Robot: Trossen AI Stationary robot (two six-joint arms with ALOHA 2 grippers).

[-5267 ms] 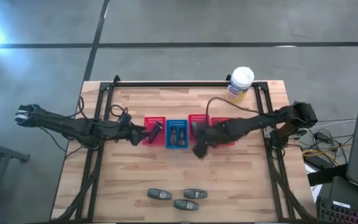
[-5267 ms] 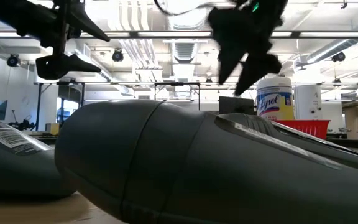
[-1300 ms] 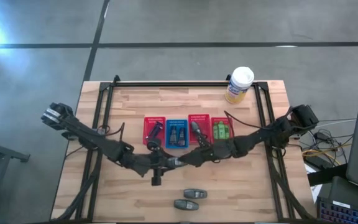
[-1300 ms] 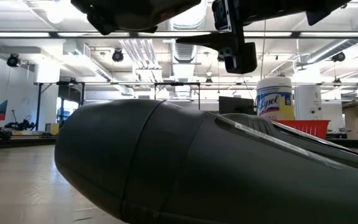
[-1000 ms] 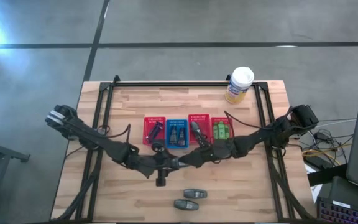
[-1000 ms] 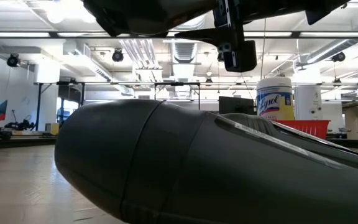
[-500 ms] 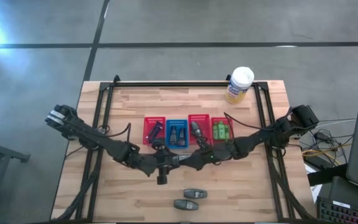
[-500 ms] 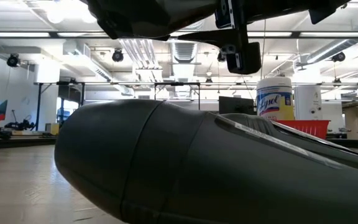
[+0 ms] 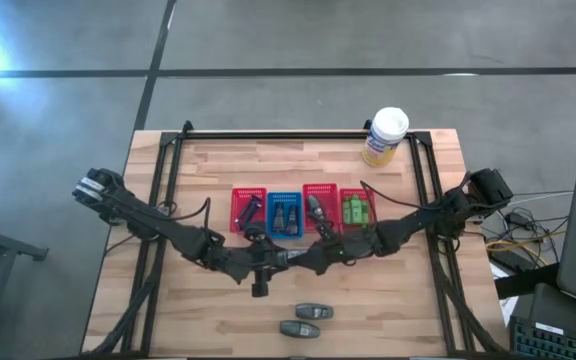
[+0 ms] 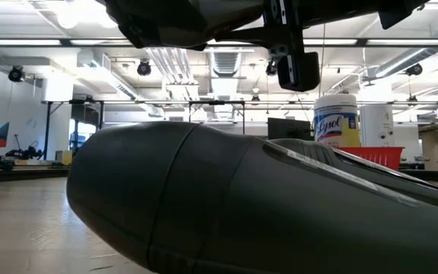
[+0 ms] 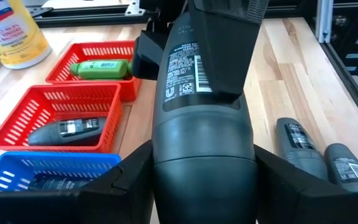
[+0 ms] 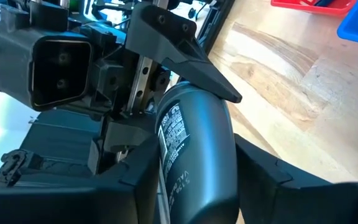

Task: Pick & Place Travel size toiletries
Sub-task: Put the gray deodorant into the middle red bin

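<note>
A grey oval bottle (image 9: 283, 260) hangs in the air between both grippers, above the table's middle. My left gripper (image 9: 271, 262) comes from the left and is shut on it (image 11: 204, 186). My right gripper (image 9: 296, 258) comes from the right and is shut on its other end (image 12: 197, 180). Two more grey bottles (image 9: 313, 312) (image 9: 298, 328) lie flat on the table near the near edge; one of them (image 10: 204, 205) fills the low view. Green bottles (image 9: 356, 208) lie in the rightmost red basket, and dark items lie in the other baskets. My left gripper pinches the bottle's plain grey end (image 11: 204, 155) between its two fingers (image 11: 129, 183), coming level from the table's left, along the bottle. The bottle is lifted clear and lies about level. My right gripper pinches the labelled end (image 12: 176, 155) between its two fingers (image 12: 260, 177), coming from the table's right, along the bottle. One finger (image 11: 225, 37) lies over the label. The bottle is clear of the table.
A row of baskets stands at the table's middle: red (image 9: 248, 210), blue (image 9: 285, 213), red (image 9: 318, 203), red (image 9: 356, 195). A white-and-yellow canister (image 9: 385, 135) stands at the far right corner. Bare wood (image 9: 198, 320) shows near the left near corner.
My left gripper, carrying the grey bottle, has edged toward the table's right, up to my right gripper. Both arms have kept almost still since.
</note>
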